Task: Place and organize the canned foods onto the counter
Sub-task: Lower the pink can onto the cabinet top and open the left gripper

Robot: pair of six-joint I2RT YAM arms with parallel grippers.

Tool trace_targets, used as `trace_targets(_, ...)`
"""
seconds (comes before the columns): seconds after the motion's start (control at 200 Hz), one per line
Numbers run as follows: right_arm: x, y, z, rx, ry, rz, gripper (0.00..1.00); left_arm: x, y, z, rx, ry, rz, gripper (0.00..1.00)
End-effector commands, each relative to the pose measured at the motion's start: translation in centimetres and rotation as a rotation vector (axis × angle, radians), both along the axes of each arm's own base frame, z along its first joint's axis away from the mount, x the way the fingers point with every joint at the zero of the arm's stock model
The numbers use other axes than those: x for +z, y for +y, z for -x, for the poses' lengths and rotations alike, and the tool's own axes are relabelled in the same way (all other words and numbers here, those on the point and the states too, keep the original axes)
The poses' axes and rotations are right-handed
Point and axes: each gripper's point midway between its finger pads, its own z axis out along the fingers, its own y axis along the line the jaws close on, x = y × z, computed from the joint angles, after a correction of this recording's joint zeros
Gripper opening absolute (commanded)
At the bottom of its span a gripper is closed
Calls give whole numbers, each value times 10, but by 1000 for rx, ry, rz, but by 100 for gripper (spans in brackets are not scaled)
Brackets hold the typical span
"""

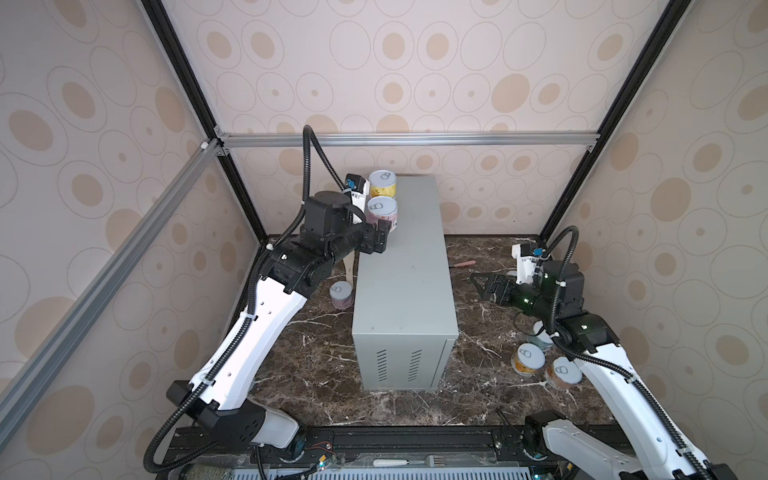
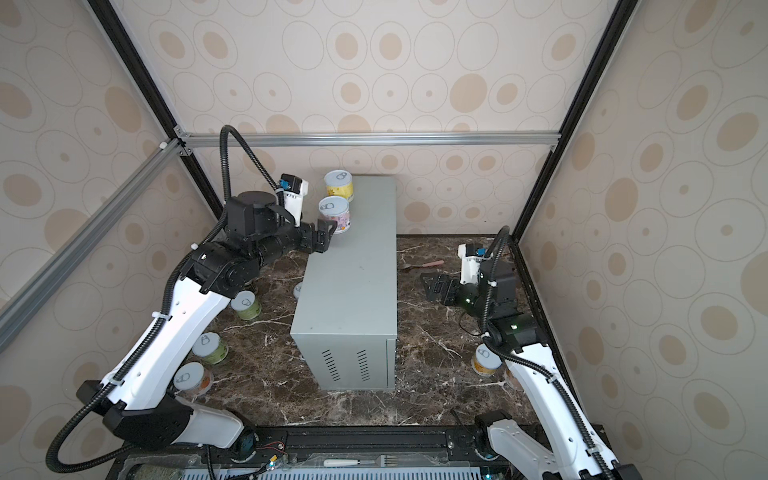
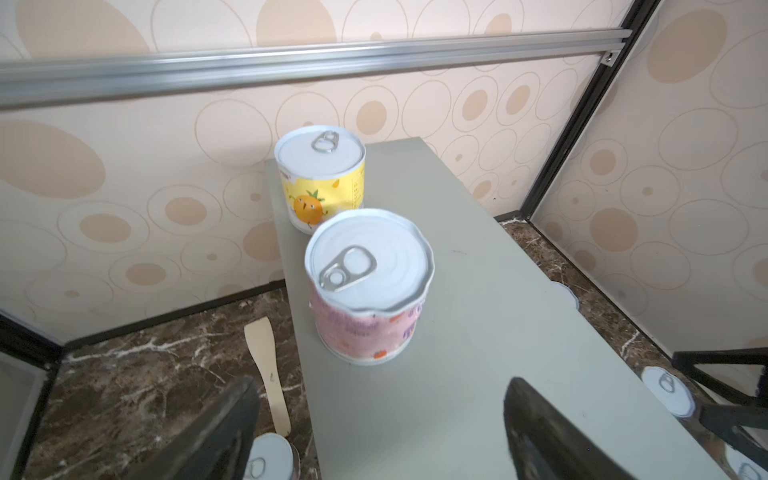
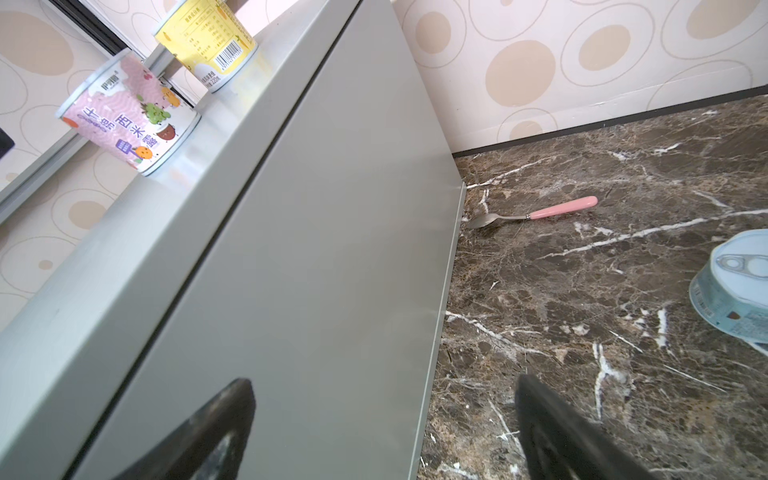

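The counter is a tall grey box in the middle. At its far end stand a yellow can and a pink can, close together. My left gripper hovers open over the counter top just short of the pink can, holding nothing. High above the marble at the counter's right side, my right gripper is open and empty. More cans stand on the marble: one by the counter's left side, green ones on the left, others under the right arm.
A wooden spatula lies left of the counter. A pink-handled spoon lies on the marble at its right base. A light-blue can stands near the right gripper. A fork lies on the front rail. Walls enclose three sides.
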Motion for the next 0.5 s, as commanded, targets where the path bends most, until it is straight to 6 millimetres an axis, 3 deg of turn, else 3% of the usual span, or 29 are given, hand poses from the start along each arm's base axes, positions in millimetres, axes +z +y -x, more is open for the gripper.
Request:
trace_targets(0.0,-14,-1,8,-8,34,-4,100,-5,-10,2,-39,-35,48,86)
trace_targets(0.175,-30,-3,13,-15,68,1,100,-19,-6,2,-13,-44,81,80)
trace_targets(0.49,-29,-2,11,-7,65,12,100,-32,-1,-19,90,-46,124,79)
